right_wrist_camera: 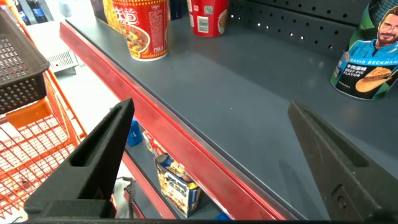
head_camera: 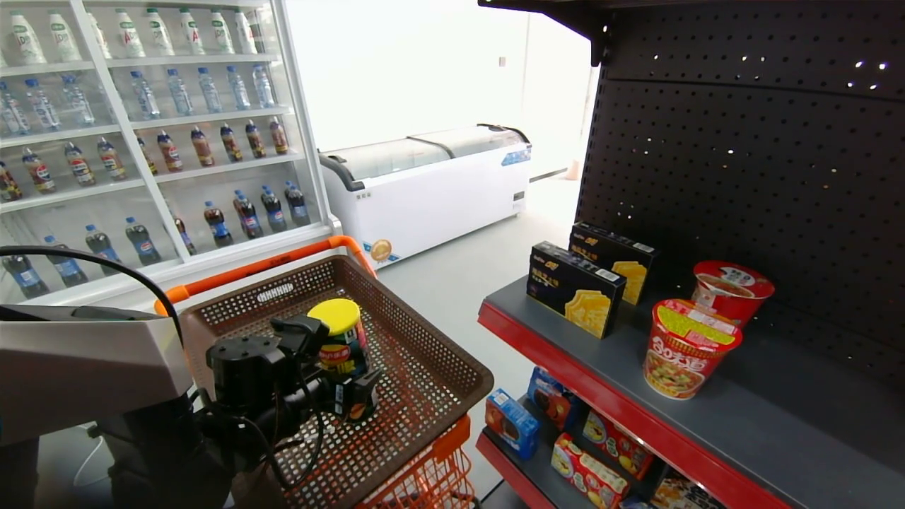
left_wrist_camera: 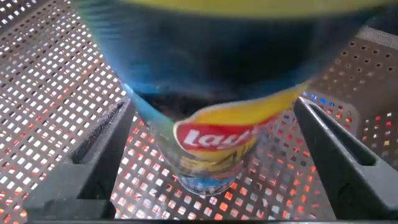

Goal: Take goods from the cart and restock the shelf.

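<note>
The step in hand was the pick-up from the cart: the left gripper (head_camera: 334, 363) sat inside the brown basket (head_camera: 417, 353) with its fingers open on either side of an upright chip can (head_camera: 339, 332), the one with the yellow lid. In the left wrist view the can's body ran down between the two dark fingers (left_wrist_camera: 99, 155) to the mesh floor (whether its base had left the mesh, I could not tell). The right gripper (right_wrist_camera: 211, 155) hung spread and empty over the red front edge of the grey shelf (head_camera: 778, 424). Two noodle cups (head_camera: 682, 350) and two black boxes (head_camera: 576, 290) stood on that shelf, and a similar can (right_wrist_camera: 367, 56) stood farther along, near the pegboard back. The next move, as I judged it, called for closing the fingers on the can, then a straight lift clear of the basket wall, then a swing across to the shelf. The can would need to stay upright and land on bare grey surface beside the cups without knocking them.
</note>
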`<state>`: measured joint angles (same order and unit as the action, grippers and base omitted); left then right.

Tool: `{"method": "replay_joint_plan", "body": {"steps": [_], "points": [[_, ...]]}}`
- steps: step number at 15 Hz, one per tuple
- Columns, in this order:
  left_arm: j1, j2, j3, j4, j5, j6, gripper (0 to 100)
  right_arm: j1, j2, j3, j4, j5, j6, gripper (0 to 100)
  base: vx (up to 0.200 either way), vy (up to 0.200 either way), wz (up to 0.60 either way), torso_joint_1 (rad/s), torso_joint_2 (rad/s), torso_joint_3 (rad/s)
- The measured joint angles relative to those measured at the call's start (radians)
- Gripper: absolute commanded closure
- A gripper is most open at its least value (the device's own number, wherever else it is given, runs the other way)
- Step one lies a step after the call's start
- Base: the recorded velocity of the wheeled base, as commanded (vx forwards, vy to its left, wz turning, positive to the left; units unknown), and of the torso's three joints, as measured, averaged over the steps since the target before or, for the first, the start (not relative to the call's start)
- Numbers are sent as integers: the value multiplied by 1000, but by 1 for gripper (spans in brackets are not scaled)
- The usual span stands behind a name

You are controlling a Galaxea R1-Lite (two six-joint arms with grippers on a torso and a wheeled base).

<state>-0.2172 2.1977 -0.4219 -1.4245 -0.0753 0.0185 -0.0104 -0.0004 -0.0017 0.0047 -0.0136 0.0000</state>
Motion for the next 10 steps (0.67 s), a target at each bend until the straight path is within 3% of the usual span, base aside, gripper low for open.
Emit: {"method": "replay_joint_plan", "body": {"steps": [3, 4, 10], "points": [[0, 4, 1, -21, 0, -1, 0, -1, 0, 0, -1, 0, 0, 0, 0, 0, 0, 0, 0, 0], [-1, 4, 1, -23, 0, -1, 100, -1, 0, 0, 0, 0, 0, 0, 0, 0, 0, 0, 0, 0], [-7, -4, 26, -14, 35, -4, 100, 0, 0, 0, 0, 0, 0, 0, 0, 0, 0, 0, 0, 0]]}}
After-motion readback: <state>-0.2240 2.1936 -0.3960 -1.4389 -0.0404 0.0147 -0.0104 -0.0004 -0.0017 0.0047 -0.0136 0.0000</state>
